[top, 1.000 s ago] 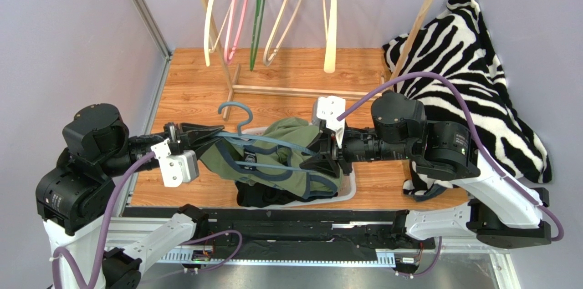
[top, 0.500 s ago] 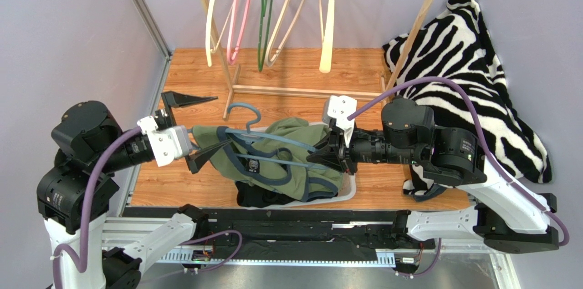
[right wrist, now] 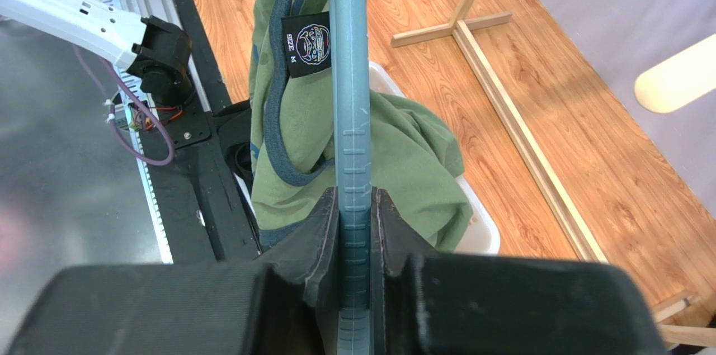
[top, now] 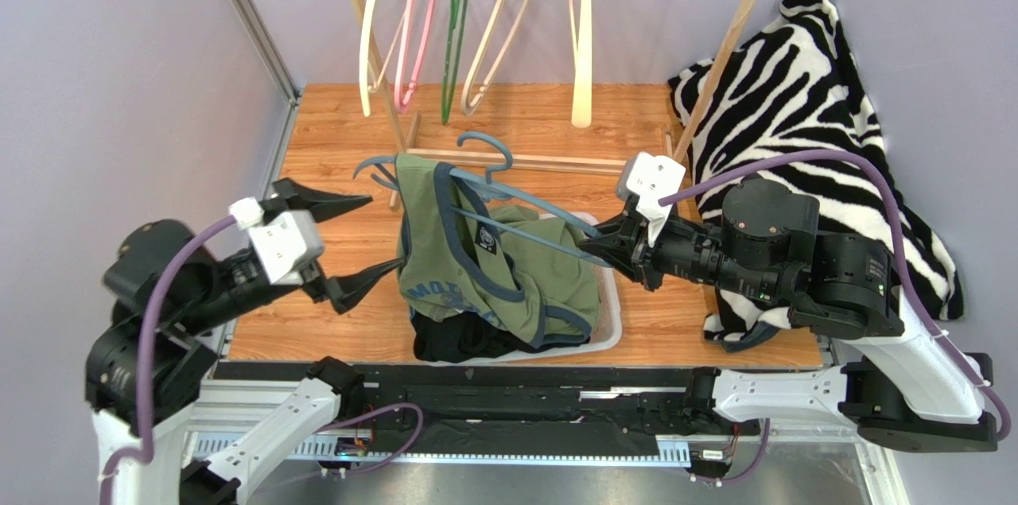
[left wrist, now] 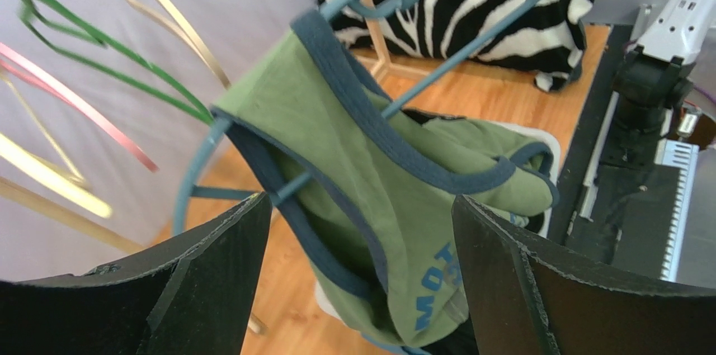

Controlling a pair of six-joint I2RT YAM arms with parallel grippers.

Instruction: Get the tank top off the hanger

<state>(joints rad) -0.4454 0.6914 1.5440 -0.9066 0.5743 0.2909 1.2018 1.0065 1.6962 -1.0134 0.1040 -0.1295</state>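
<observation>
A: Gripper status?
B: Right gripper [right wrist: 355, 204] is clamped on one arm of the blue hanger [right wrist: 351, 120], at 3 o'clock from the tank top [top: 436, 255]. Left gripper [top: 347, 243] has its jaws wide apart, empty, at its 9 o'clock.
A: Garment location?
B: Draped on the hanger above the white bin [top: 607, 332], mid-worktop [top: 347, 171].
A: Handling?
B: Judged light, limp and stretchy, so it may sag and snag. Suggest pinching the navy strap binding at the shoulder and peeling it off the hanger's end.

A zebra-print blanket [top: 825, 88] lies right of the wooden rack [top: 562, 159] hung with empty hangers [top: 582, 76].
</observation>
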